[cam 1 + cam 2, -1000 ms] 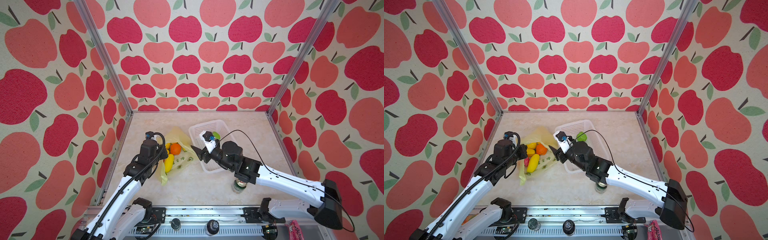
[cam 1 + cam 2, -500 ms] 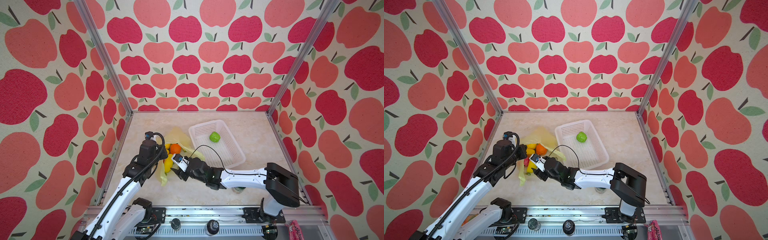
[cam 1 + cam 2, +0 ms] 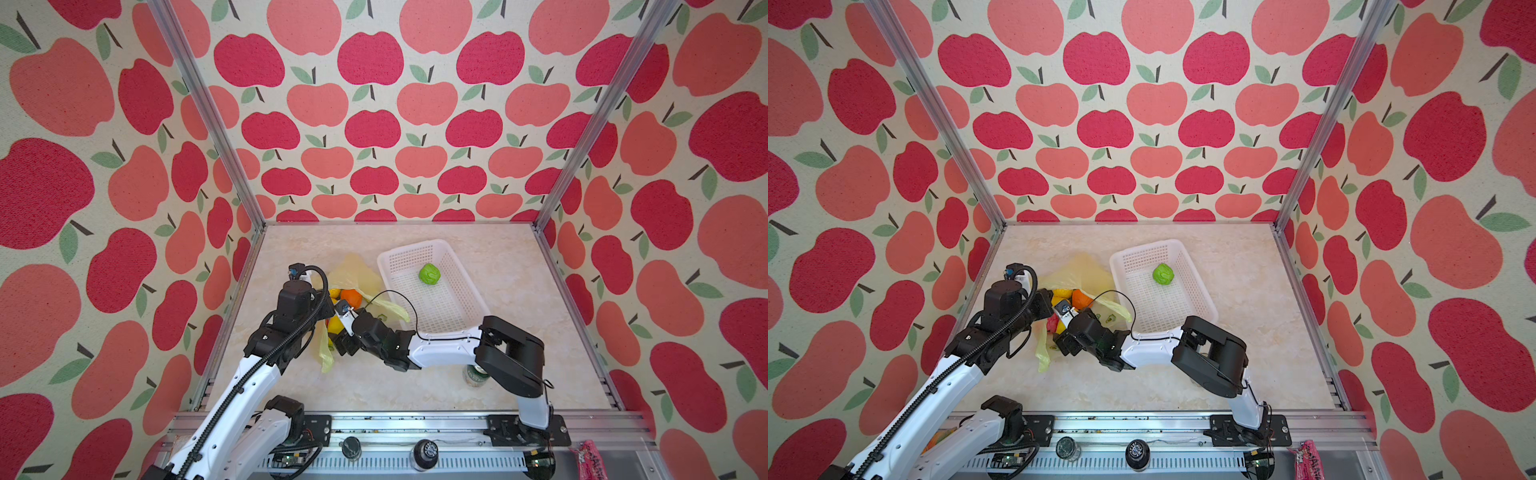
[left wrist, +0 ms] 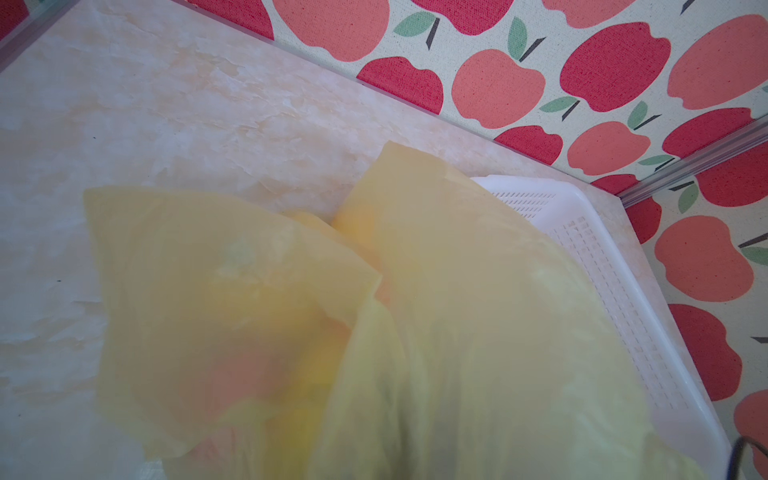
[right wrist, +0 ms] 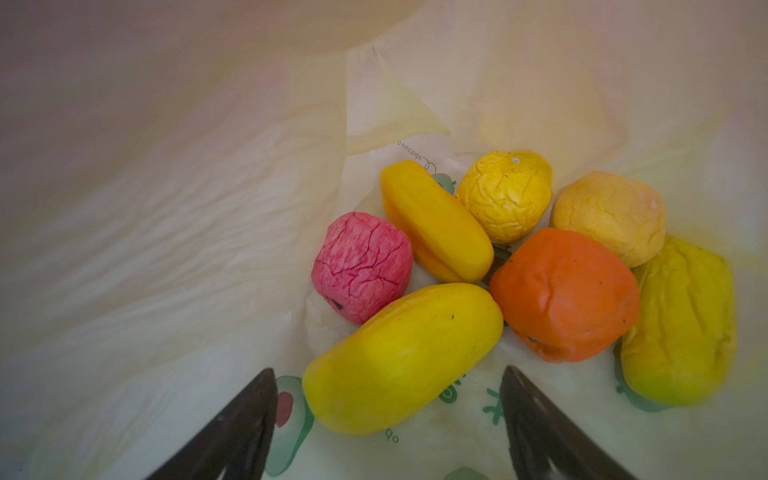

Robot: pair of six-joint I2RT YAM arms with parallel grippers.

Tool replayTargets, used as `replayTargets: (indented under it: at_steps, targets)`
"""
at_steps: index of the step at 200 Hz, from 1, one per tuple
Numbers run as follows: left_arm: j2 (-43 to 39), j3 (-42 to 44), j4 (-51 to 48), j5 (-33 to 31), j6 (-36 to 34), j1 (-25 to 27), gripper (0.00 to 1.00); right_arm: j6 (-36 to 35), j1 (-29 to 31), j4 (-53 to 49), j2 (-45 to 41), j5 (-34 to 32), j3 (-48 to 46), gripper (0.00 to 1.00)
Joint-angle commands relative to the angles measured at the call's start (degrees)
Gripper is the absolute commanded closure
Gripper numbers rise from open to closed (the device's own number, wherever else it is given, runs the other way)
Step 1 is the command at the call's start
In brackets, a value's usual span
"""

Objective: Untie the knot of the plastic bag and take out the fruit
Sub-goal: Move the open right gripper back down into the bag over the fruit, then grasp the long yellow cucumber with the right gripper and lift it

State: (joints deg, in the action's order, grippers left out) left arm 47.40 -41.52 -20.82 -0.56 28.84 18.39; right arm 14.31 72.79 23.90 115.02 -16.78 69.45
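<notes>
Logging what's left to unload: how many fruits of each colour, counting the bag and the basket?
yellow fruit: 4
peach fruit: 1
orange fruit: 1
pink fruit: 1
green fruit, in the white basket: 1
Total: 8 visible, seven inside the plastic bag

A pale table with three things on it.
The table (image 3: 395,386) is creamy, with soft marks like marble, and most of it is bare. A thin yellow bag (image 3: 357,272) lies on it toward the left side, all crumpled. Just beside the bag, on its right, sits a white basket (image 3: 409,249) full of little holes, turned a bit crooked. Near the front edge a green can (image 3: 471,376) stands on the table, and only a small bit of it shows.
</notes>
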Motion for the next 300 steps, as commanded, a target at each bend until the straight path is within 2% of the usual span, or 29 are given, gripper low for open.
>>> replayTargets:
  at_steps: [1, 19, 40, 93, 157, 194, 207, 230, 279, 300]
  targets:
    - [-1.16, -1.46, -1.24, 0.47, -0.30, -0.29, 1.00, 6.01, -2.26, -3.04, 2.21, 3.28, 2.19, 0.08]
    - [-1.42, -1.46, -1.28, 0.38, -0.31, -0.28, 1.00, 8.44, -3.35, -4.32, 3.69, 4.38, 3.13, 0.05]
    - [-1.43, -1.46, -1.30, 0.46, -0.30, -0.29, 1.00, 10.03, -3.34, -7.95, 5.29, 2.53, 5.06, 0.01]
    - [-2.90, -2.16, -2.55, 0.01, -0.63, -0.38, 1.00, 10.36, -2.25, -13.39, 10.01, 3.18, 10.77, 0.01]
    - [-3.45, -2.41, -3.00, 0.12, -0.64, -0.38, 1.00, 10.11, -2.22, -17.16, 13.03, 2.10, 14.81, 0.08]
    - [-3.67, -2.43, -3.03, 0.11, -0.68, -0.38, 1.00, 9.70, -2.14, -18.48, 13.19, 0.79, 15.48, 0.21]
    - [-3.80, -2.43, -3.16, 0.04, -0.69, -0.38, 1.00, 8.89, -1.75, -18.42, 12.10, -2.28, 14.38, 0.21]
    - [-4.06, -2.43, -3.19, -0.06, -0.63, -0.42, 1.00, 7.20, -1.16, -15.73, 10.05, -6.98, 11.21, 0.13]
    - [-4.15, -2.52, -3.34, -0.10, -0.67, -0.51, 1.00, 7.25, -1.43, -19.88, 13.88, -3.90, 16.60, 0.10]
    - [-4.30, -2.42, -3.26, 0.10, -0.64, -0.54, 1.00, 7.15, -1.60, -19.65, 13.85, -3.61, 16.54, 0.16]
